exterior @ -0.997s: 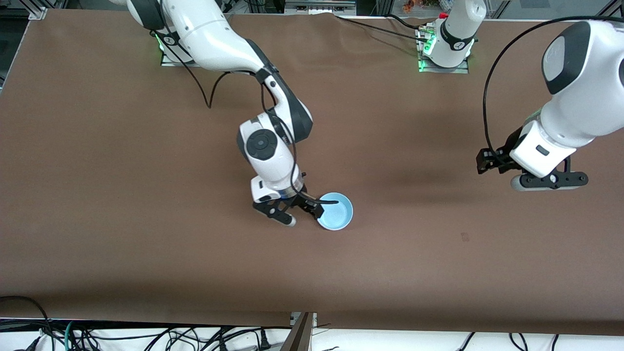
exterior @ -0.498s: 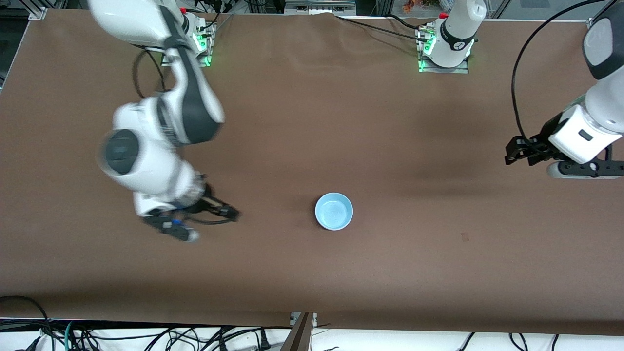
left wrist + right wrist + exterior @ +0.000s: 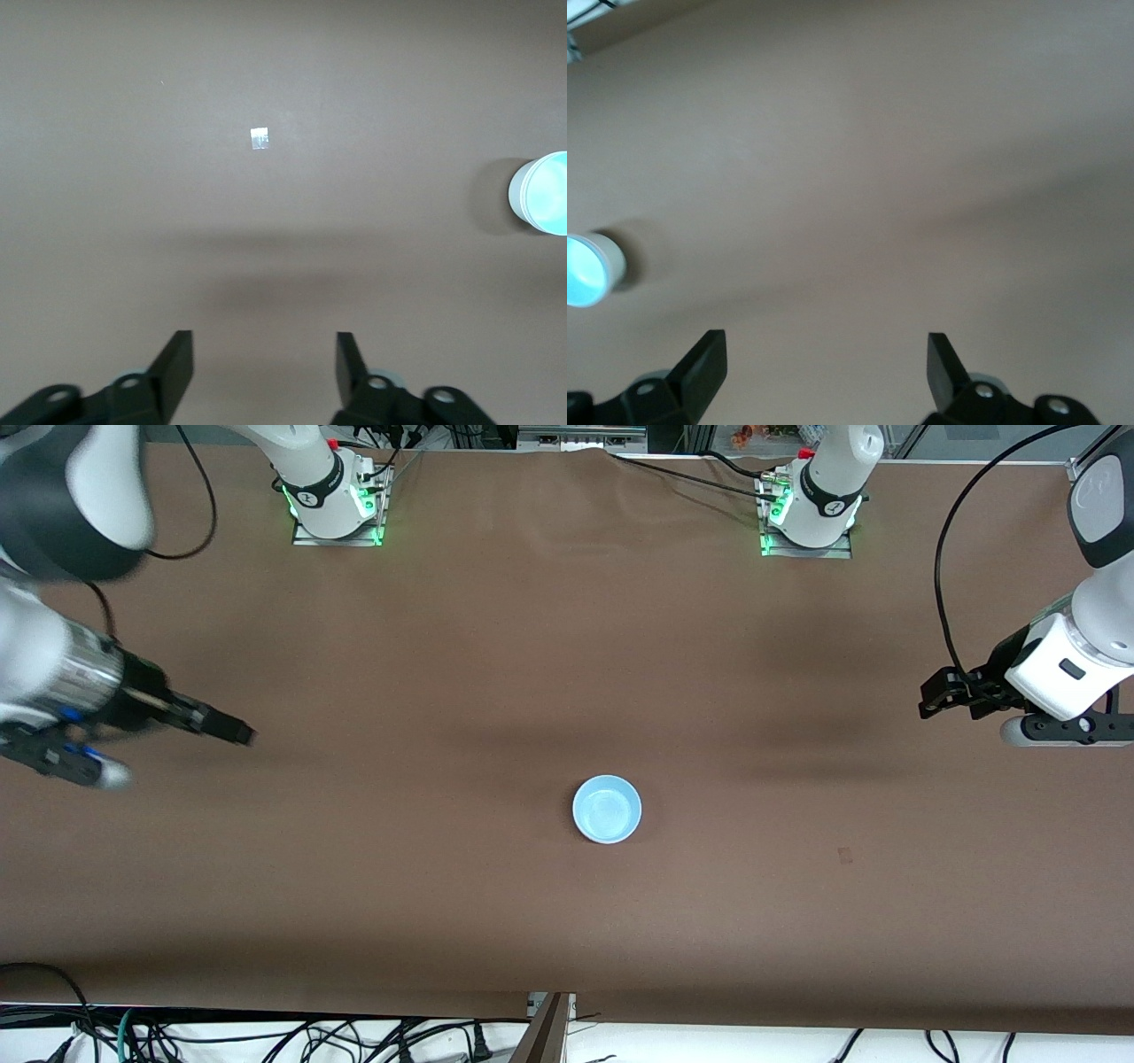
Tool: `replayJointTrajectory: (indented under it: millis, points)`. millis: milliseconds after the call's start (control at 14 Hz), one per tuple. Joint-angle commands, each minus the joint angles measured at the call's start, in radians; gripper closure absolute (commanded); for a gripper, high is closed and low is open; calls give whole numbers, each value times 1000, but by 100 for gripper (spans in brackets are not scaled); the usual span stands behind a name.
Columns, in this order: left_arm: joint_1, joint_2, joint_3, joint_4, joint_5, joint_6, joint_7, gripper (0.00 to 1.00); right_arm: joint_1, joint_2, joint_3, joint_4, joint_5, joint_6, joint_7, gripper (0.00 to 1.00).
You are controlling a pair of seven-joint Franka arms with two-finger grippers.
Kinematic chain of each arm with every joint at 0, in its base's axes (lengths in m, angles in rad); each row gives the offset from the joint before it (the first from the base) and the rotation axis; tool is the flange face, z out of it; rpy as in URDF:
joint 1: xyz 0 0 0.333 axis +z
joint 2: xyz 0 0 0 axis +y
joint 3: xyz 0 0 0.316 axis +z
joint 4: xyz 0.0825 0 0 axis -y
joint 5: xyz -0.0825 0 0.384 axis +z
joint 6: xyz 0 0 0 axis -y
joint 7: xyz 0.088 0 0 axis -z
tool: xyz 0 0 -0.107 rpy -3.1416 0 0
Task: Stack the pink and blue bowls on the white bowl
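The blue bowl (image 3: 607,809) sits upright on the brown table (image 3: 567,646), its mouth facing up, a little below the middle of the front view. It is round, so it has no long axis to speak of. Only blue shows from above. In the right wrist view its side wall looks white at the left edge of the frame (image 3: 586,269); whether that is another bowl under it cannot be told.

The right gripper (image 3: 151,735) hangs over the table at the left edge of the front view, well apart from the bowl, its jaws wide and empty; the right wrist view shows both fingers (image 3: 700,363) spread with bare table between them.

The left gripper (image 3: 974,700) hangs over the table at the right edge of the front view, also well apart from the bowl. Its fingers (image 3: 173,363) stand apart with nothing between them.

The left wrist view shows a small pale square mark (image 3: 260,139) on the table, and the bowl at its right edge (image 3: 542,193).
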Motion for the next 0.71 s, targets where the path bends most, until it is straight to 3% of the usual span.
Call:
replayJointTrajectory:
  millis: [0,71,214,285,641]
  points:
    - [-8,7,-4,-14,-8,29,-11,0,12,-158,24,-170,-124,7,-18,0]
    - [-9,9,-4,-14,-6,34,-11,0,-47,-211,85,-221,-167,10,-33,0]
    - [-27,15,-7,-14,-5,45,-16,0,-242,-268,297,-261,-222,6,-75,0]
    - [-30,16,-8,-14,-2,54,-39,0,-296,-283,348,-272,-239,5,-82,0]
    - [-46,18,-13,-15,1,68,-79,0,-353,-349,372,-349,-236,24,-186,0]
